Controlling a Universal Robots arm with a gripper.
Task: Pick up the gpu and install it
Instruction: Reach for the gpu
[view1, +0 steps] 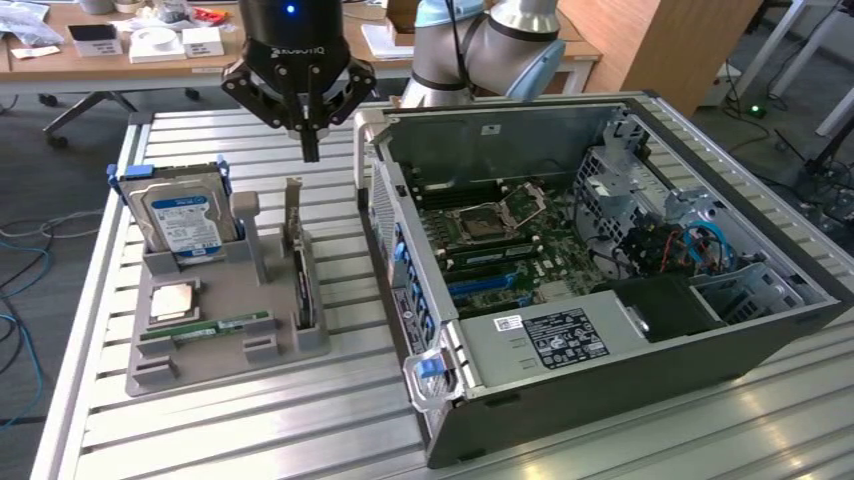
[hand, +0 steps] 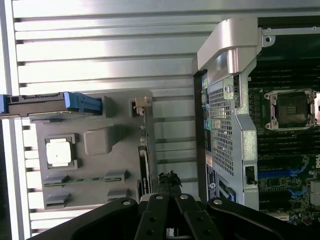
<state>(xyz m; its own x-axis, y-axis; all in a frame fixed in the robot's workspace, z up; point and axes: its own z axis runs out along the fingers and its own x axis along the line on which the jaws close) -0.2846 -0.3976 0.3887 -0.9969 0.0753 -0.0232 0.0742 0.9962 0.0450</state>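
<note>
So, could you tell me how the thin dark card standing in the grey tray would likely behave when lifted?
The thin dark circuit card with its silver end bracket looks straight, so probably stiff, not floppy. Standing on its narrow edge in the grey slotted tray, it would likely tip without support. Its exposed board seems fragile.

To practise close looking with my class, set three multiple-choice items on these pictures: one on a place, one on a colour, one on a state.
1. The gpu is: A on edge in the grey holder; B in the computer case; C in the gripper.
2. The hard drive label is: A red; B blue and white; C yellow.
3. The gripper is: A shut, empty; B open; C shut on the gpu.
Answers: 1 A, it stands in the holder's slot; 2 B, the label faces the exterior view; 3 A, it hangs closed above the holder, holding nothing.
</note>
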